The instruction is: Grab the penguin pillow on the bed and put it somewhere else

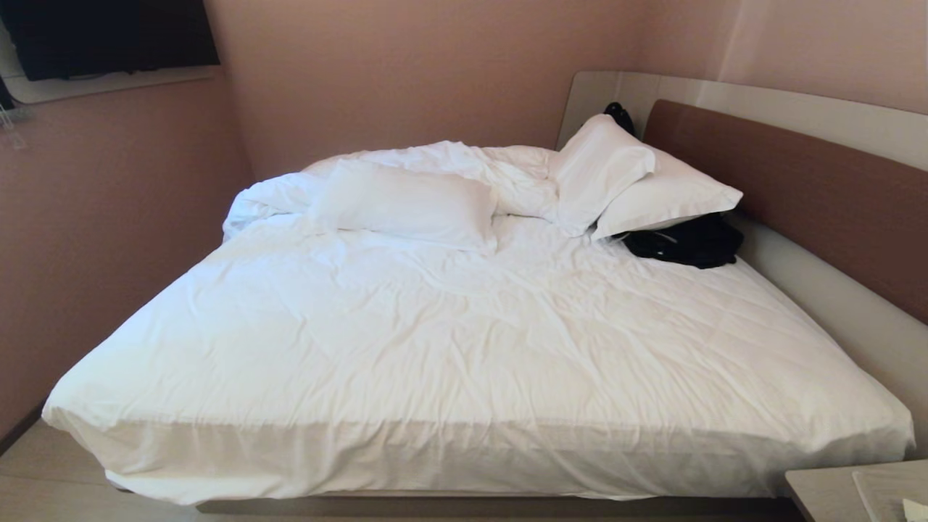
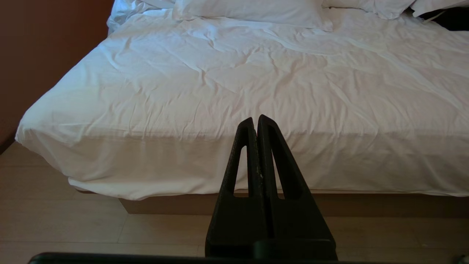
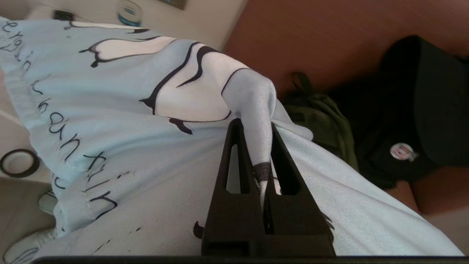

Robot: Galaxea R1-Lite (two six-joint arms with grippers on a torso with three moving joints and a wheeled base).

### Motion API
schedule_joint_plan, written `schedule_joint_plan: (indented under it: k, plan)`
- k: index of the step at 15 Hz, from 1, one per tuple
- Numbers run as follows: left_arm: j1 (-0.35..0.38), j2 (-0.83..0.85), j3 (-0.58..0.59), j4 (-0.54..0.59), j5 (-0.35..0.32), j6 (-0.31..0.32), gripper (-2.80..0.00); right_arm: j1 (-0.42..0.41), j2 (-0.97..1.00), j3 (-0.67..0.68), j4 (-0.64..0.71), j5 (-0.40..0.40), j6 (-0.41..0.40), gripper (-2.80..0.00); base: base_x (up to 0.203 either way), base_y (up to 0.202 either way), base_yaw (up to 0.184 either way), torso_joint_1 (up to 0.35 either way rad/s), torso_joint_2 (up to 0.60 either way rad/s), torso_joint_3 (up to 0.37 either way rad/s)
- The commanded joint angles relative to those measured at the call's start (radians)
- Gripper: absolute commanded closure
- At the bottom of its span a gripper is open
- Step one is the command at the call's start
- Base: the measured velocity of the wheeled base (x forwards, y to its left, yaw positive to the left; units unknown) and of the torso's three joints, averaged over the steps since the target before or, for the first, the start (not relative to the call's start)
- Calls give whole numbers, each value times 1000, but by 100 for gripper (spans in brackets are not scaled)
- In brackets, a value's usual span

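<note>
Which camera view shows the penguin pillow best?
The right wrist view: the penguin pillow fills it, with a fold pinched in the right gripper. The head view and the left wrist view show none of it, only the bed with plain white pillows.

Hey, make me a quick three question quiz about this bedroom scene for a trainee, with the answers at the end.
1. True or false: the penguin pillow is lying on the bed in the head view.
2. Which gripper grips the pillow's fabric: A) left gripper, B) right gripper, C) neither?
3. Fill in: the dark item under the stacked white pillows by the headboard is a black ____.

Key
1. False. The head view shows only white bedding and white pillows; the penguin pillow shows only in the right wrist view.
2. B. A fold of its fabric is pinched between that gripper's fingers; the left gripper is shut on nothing, pointing at the bed's near edge.
3. Bag.
</note>
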Motion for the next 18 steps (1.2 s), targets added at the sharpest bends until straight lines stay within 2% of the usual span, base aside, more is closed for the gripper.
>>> schedule_joint_plan:
  k: [1,6,8,9,11,15,18]
  plan:
    - [0,0,0,0,1,0,0,-97,124,-63,0,110,-19,0,0,0,0,0,0,0]
    - [0,0,0,0,1,0,0,-427,243,-214,-1,449,-188,0,0,0,0,0,0,0]
    - [0,0,0,0,1,0,0,-543,258,-239,-7,616,-299,0,0,0,0,0,0,0]
    - [0,0,0,0,1,0,0,-578,262,-243,-42,671,-358,0,0,0,0,0,0,0]
    - [0,0,0,0,1,0,0,-619,269,-240,-104,700,-422,0,0,0,0,0,0,0]
    - [0,0,0,0,1,0,0,-687,350,-243,-113,703,-423,0,0,0,0,0,0,0]
    - [0,0,0,0,1,1,0,-767,458,-242,-173,743,-429,0,0,0,0,0,0,0]
